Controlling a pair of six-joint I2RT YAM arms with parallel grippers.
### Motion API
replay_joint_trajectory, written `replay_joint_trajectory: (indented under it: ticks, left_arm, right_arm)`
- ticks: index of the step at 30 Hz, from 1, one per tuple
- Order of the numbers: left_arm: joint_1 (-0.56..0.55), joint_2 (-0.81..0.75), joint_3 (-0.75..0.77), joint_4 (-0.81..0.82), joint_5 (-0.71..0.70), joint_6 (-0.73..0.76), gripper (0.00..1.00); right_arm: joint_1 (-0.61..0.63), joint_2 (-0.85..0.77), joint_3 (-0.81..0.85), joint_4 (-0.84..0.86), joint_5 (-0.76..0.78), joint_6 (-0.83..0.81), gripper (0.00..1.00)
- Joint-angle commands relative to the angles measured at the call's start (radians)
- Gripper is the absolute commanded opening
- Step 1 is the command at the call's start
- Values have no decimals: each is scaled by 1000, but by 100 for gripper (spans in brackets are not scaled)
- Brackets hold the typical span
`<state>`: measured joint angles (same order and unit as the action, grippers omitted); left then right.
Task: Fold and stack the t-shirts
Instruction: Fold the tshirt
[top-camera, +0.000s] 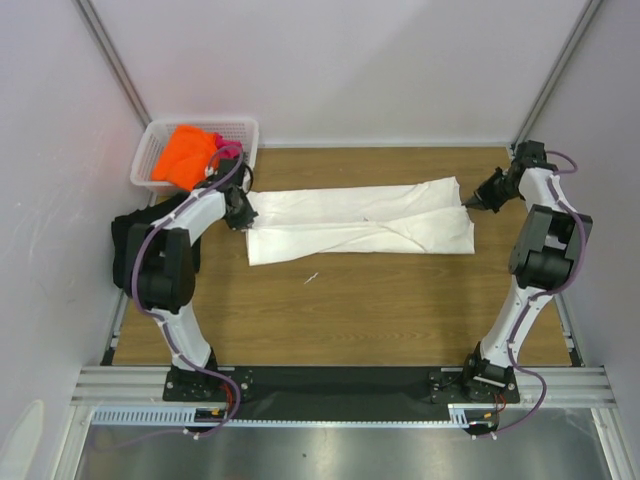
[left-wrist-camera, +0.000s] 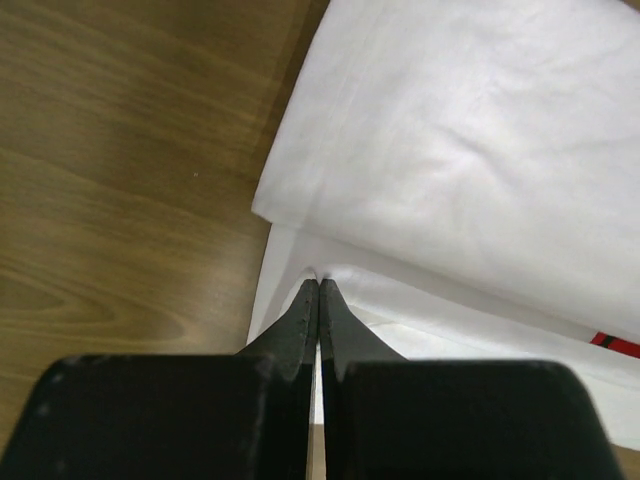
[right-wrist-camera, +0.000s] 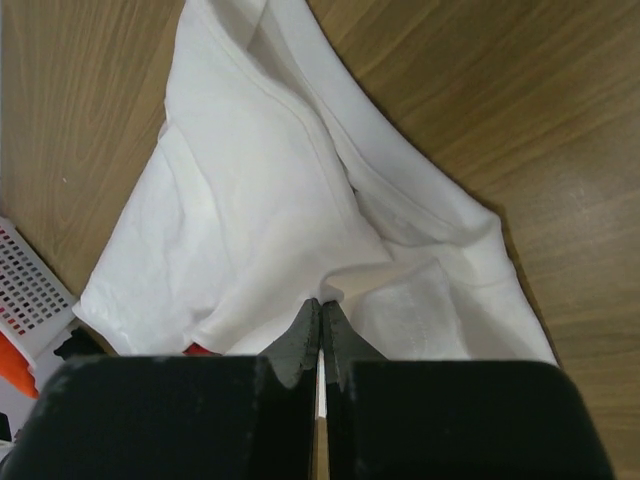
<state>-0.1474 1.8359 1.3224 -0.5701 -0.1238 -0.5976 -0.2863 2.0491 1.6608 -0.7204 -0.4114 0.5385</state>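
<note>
While the table (top-camera: 350, 310) spreads wide and wooden in front of me, the white tee (top-camera: 360, 225) lies flat across its far half. It is folded into a long band running left to right, with several layers showing along its edges. The left end is squared off, and the right end splays into two loose flaps.

At the far left corner stands the basket (top-camera: 158, 150), white lattice plastic. An orange tee (top-camera: 190, 155) is heaped in it, and a pink tee (top-camera: 226, 147) shows just to the right of the orange. A black tee (top-camera: 124, 238) is bunched at the table's left edge, partly behind my left arm.

My left gripper (top-camera: 240, 210) sits at the band's left end, low over the cloth. Its fingers (left-wrist-camera: 300, 315) are pressed together, and their tips touch a small pucker in a lower layer. My right gripper (top-camera: 478, 198) sits at the band's right end, and its fingers (right-wrist-camera: 345, 345) are likewise closed, with the tips against a raised fold. From these angles I cannot say for sure whether either pair has a layer nipped between the tips or is only pushing into it.

A sliver of red print (left-wrist-camera: 615, 342) peeks out between the layers, seen by my left wrist.
</note>
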Motion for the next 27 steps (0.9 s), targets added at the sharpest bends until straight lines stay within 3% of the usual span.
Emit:
replay_joint_trajectory:
  ticks: [1, 17, 27]
  left_arm:
    - [11, 37, 67, 27, -59, 39, 0]
    - [11, 85, 40, 41, -115, 27, 0]
    - [11, 39, 53, 62, -154, 55, 0]
  right_arm:
    - [10, 42, 66, 3, -9, -11, 0]
    - [16, 143, 142, -7, -9, -37, 0]
    - [19, 109, 174, -2, -29, -49, 0]
